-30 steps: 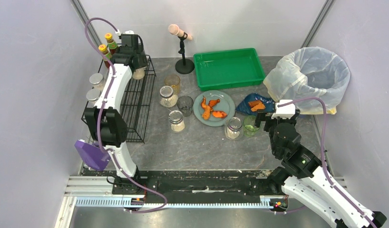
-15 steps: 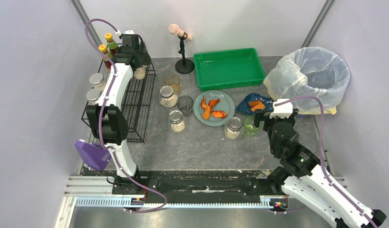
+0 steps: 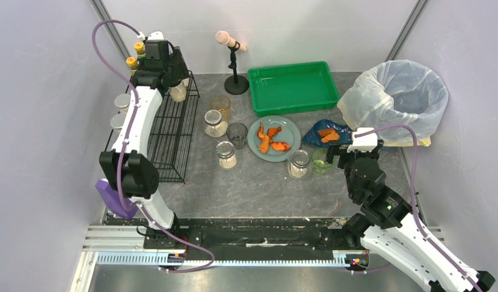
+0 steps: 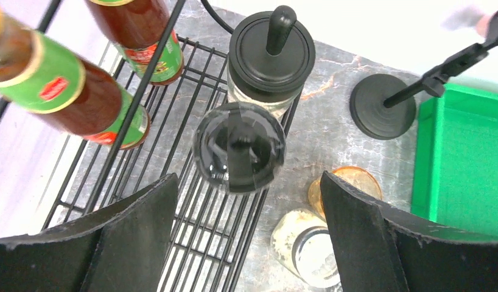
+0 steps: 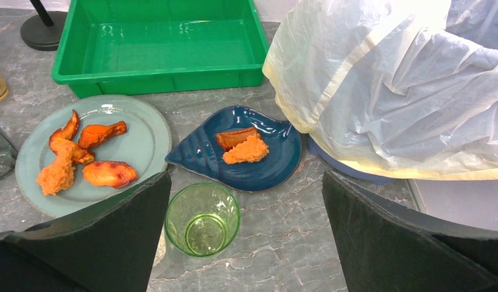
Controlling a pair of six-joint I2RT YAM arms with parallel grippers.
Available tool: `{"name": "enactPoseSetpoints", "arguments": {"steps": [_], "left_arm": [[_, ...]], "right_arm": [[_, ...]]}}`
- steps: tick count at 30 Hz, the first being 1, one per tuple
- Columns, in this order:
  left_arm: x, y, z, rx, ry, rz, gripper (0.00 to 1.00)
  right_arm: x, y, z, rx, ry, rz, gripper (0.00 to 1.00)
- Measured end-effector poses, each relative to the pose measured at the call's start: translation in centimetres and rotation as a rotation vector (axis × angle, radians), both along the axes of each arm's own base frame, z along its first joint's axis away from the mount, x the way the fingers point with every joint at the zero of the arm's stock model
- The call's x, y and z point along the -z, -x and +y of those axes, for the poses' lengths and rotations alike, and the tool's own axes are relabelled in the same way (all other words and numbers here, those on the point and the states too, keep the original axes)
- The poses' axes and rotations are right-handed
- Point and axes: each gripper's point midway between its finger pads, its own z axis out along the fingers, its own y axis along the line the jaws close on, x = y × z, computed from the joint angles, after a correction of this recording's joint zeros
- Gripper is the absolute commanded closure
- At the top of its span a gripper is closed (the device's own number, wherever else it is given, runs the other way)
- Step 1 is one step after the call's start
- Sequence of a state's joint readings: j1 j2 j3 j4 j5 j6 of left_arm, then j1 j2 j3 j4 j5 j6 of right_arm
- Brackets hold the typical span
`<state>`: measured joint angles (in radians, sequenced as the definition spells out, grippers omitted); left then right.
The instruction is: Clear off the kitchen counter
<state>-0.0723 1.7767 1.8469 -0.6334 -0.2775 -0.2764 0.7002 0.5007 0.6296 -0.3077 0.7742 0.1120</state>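
While both grippers stand wide open, the left gripper (image 4: 246, 237) hangs over two black-lidded jars (image 4: 239, 146) on the wire rack (image 4: 198, 225), beside two sauce bottles (image 4: 70, 91). Ahead of both arms, the kitchen counter (image 3: 259, 188) carries three jars (image 3: 226, 155), three glasses (image 3: 237, 134), two plates (image 5: 143, 140) of fried pieces, one green tray (image 5: 155, 76) and one bagged bin (image 5: 386, 79). The right gripper (image 5: 245, 201) hovers over the green glass (image 5: 202, 219), holding nothing, a jar just beside it.

- Left gripper (image 4: 249, 185) lets go: jaws spread wider, the jar (image 4: 239, 148) standing free on the wire rack (image 4: 173, 243).
- Its wrist backs off toward 11 o'clock, and the elbow (image 3: 128, 173) swings out toward 7 o'clock.
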Motion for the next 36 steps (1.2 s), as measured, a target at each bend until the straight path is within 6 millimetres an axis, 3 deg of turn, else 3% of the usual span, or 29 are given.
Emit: {"name": "enactPoseSetpoints", "arguments": {"steps": [6,14,20,26,30,36], "left_arm": [[-3.3,3.8,-0.4,0.034,0.023,-0.059,0.08],[-4.5,10.0,-3.4,0.179,0.044,-0.079,0.08],[-3.2,14.8,-8.3,0.395,0.003,-0.051,0.08],[-0.2,18.4,-13.4,0.678,-0.147,0.037,0.08],[2.0,20.3,-15.6,0.851,-0.213,0.109,0.08],[5.1,21.3,-17.1,1.026,-0.315,0.216,0.07]], "right_arm": [[-0.3,0.2,0.1,-0.016,-0.014,-0.013,0.02],[-0.3,0.2,0.5,-0.042,-0.026,-0.021,0.02],[0.3,0.2,1.1,-0.069,-0.023,-0.011,0.02],[0.7,0.1,1.6,-0.096,-0.026,-0.004,0.02],[0.8,0.2,1.8,-0.108,-0.038,-0.007,0.02],[0.3,0.5,1.7,-0.112,-0.067,-0.025,0.02]]}}
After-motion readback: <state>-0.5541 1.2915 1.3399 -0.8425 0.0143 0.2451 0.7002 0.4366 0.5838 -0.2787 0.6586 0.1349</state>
